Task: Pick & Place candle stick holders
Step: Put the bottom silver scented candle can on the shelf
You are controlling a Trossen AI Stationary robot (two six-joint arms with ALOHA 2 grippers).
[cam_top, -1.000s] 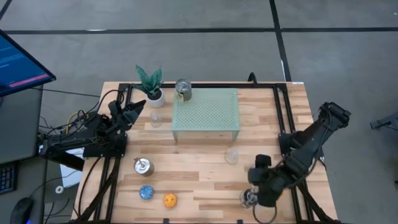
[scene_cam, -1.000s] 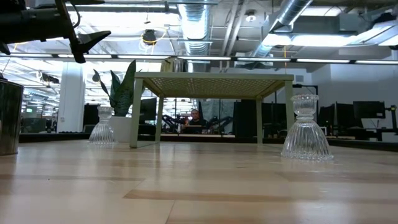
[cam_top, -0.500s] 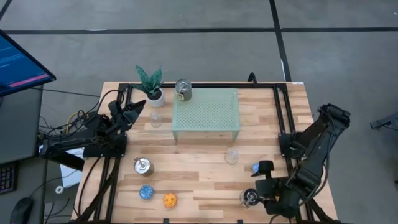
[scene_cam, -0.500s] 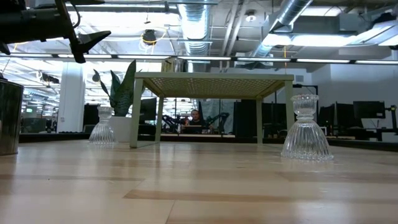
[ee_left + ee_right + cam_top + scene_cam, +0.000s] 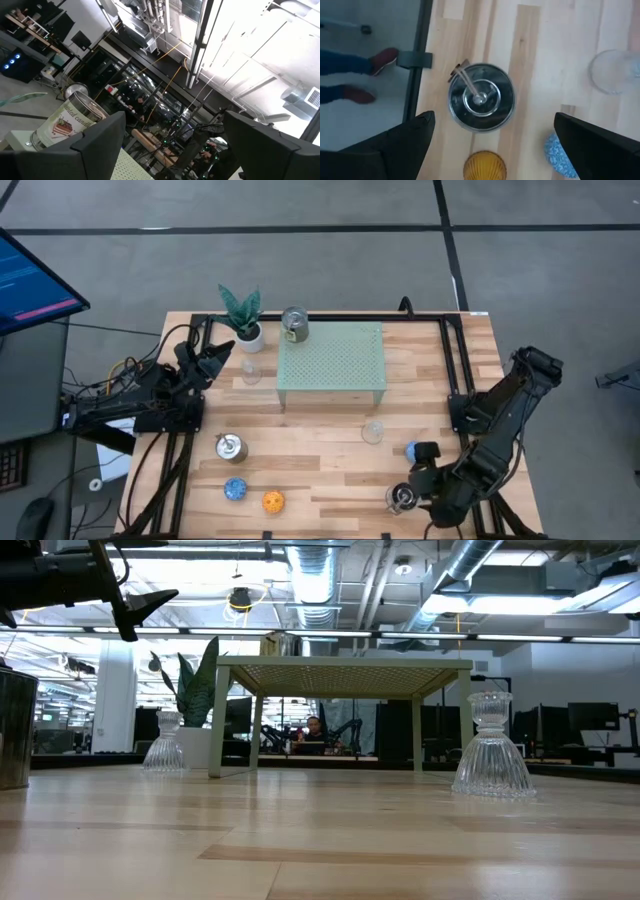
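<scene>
Several small round candle stick holders stand on the wooden table. A silver one [image 5: 402, 498] [image 5: 481, 97] is near the front edge, with an amber one [image 5: 485, 167], a blue one [image 5: 411, 450] and a clear glass one [image 5: 372, 430] close by. My right gripper [image 5: 422, 477] [image 5: 492, 120] hangs open above the silver and amber ones, pointing steeply down and touching nothing. At the left stand a silver [image 5: 229, 446], a blue [image 5: 235, 489], an orange [image 5: 273, 502] and a clear holder [image 5: 250, 370]. My left gripper [image 5: 218, 355] [image 5: 172, 132] waits open, raised at the far left.
A pale green perforated stand [image 5: 331, 362] takes up the far middle, with a printed tin [image 5: 294, 323] at its far left corner and a potted plant [image 5: 240, 315] beside it. Black frame rails [image 5: 460, 380] run along the table's sides. A person's red shoes [image 5: 370, 62] show beyond the front edge.
My right gripper has shifted a little toward the table's near right corner and rolled about its own axis, staying open. The blue holder that it covered from above now shows beside it.
</scene>
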